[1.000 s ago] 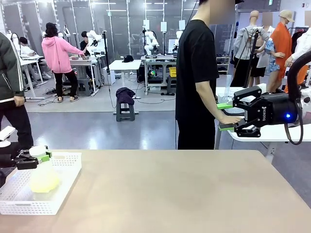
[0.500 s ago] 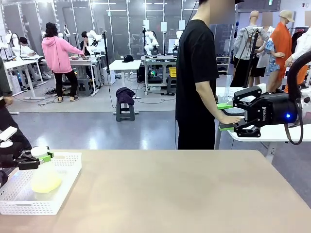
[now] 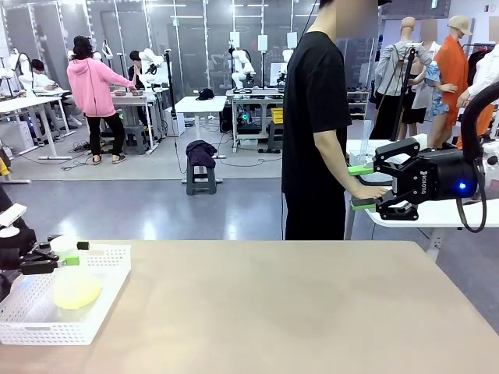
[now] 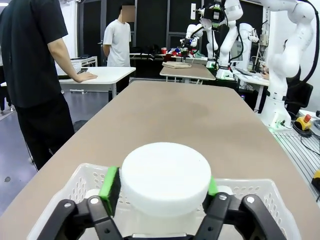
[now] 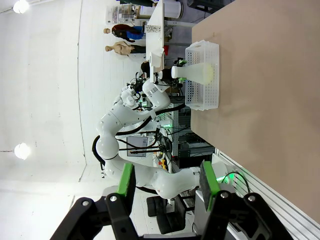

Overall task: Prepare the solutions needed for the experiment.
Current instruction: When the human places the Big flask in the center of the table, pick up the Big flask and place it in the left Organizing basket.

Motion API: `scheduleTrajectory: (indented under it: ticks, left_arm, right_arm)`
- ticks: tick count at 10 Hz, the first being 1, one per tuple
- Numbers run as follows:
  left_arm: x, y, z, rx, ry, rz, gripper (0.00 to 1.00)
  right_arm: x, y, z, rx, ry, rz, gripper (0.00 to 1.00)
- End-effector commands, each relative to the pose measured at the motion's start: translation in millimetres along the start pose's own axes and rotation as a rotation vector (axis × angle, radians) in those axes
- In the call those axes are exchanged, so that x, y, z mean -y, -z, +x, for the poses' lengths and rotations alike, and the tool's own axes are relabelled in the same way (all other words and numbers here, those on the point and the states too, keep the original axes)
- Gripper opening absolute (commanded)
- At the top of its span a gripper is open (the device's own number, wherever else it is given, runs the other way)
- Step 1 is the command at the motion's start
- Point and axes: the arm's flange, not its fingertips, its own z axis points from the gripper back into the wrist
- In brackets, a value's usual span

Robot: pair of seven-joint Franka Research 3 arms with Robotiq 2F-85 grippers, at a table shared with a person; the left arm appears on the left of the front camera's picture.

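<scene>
A translucent conical flask (image 3: pixel 76 290) with a white cap holds a shallow layer of pale yellow solution. It stands in a white mesh basket (image 3: pixel 109 251) at the table's left edge. My left gripper (image 3: pixel 76 252) is open, with one finger on each side of the flask's neck. In the left wrist view the white cap (image 4: pixel 165 175) sits between the green pads (image 4: pixel 109 182), with the basket wall (image 4: pixel 260 192) below. My right gripper (image 3: pixel 362 187) hangs open and empty above the table's far right; its own view shows its open gripper (image 5: pixel 167 182) and the flask (image 5: pixel 202 72) far off.
A person in a black shirt (image 3: pixel 316 117) stands at the far side, with one hand on a white side table (image 3: pixel 437 214) behind my right gripper. The tan tabletop (image 3: pixel 273 312) stretches bare from the basket to the right edge.
My left gripper's fingers have spread apart and let go of the flask's neck. The flask has settled slightly lower in the basket. The right arm has not moved.
</scene>
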Motion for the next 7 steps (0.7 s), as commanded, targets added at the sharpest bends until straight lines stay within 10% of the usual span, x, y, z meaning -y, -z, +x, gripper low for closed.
scheduleTrajectory:
  ticks: [1,7]
  left_arm:
    - [-2,-12,-1,-0.043,-0.004,0.005,1.00]
    - [1,-17,-3,-0.026,-0.005,0.030,1.00]
  right_arm:
    - [0,0,0,0.000,-0.005,0.006,0.66]
    - [0,0,0,0.000,-0.005,0.006,0.66]
